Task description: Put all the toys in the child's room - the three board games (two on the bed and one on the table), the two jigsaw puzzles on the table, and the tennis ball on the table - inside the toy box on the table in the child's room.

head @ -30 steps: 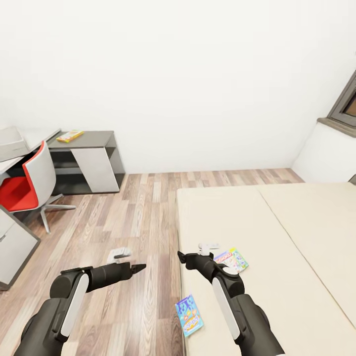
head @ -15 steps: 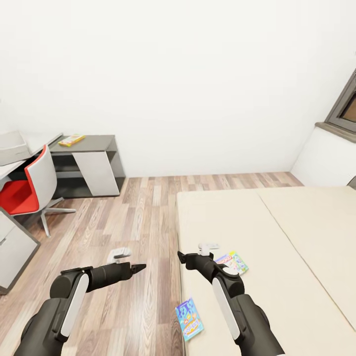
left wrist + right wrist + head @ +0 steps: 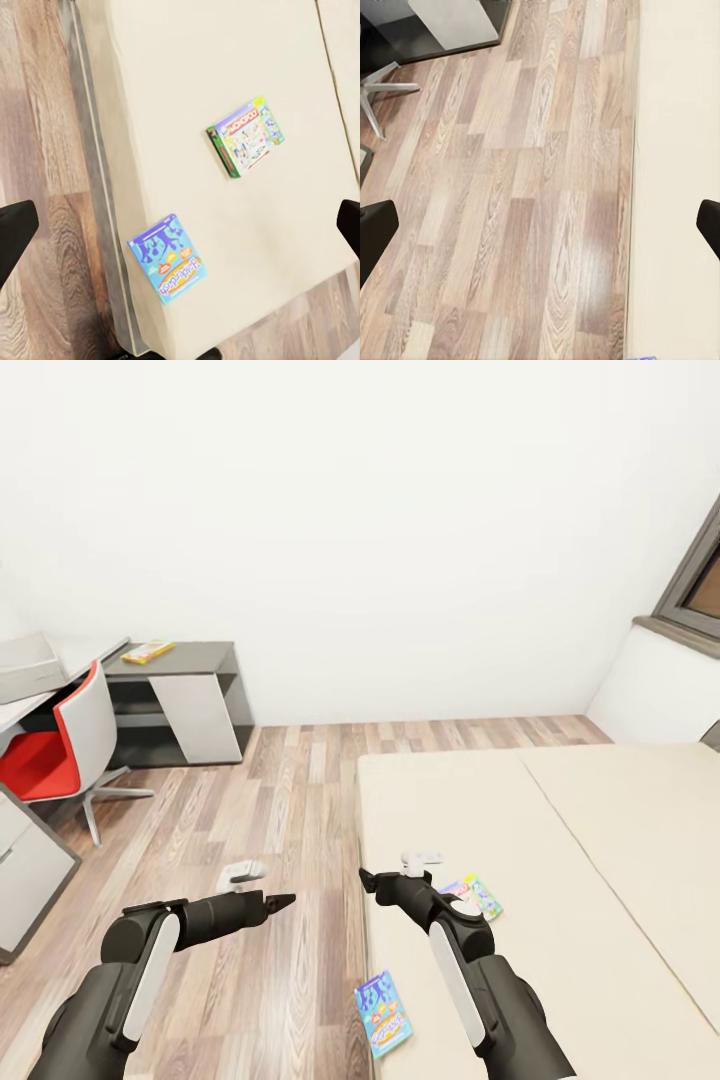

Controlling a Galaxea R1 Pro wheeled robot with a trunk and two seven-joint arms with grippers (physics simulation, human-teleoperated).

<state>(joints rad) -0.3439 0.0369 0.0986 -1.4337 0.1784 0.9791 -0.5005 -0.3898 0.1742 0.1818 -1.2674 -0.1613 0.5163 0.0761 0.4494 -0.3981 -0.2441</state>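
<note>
Two board games lie on the cream bed [image 3: 560, 840]: a blue one [image 3: 383, 1000] near its front left edge and a pale one [image 3: 472, 892] partly behind my right forearm. The left wrist view looks down on the blue game [image 3: 166, 258] and the pale game [image 3: 245, 136]. A yellow-green board game [image 3: 148, 651] rests on the dark cabinet top of the table [image 3: 200, 657]. The grey toy box [image 3: 25, 665] stands on the pale desk top at far left. My left gripper [image 3: 285, 901] hangs open over the floor. My right gripper [image 3: 367, 878] is open at the bed's left edge.
A red and white chair [image 3: 55, 745] stands by the desk. Wood-plank floor [image 3: 270, 800] stretches between desk and bed. A grey-brown ledge [image 3: 655, 685] under a dark-framed window [image 3: 695, 585] is at the right. A grey cabinet corner [image 3: 25, 870] juts in at the left.
The whole view has shifted a little, so the camera has moved. Both arms keep the same pose and both grippers stay open and empty.
</note>
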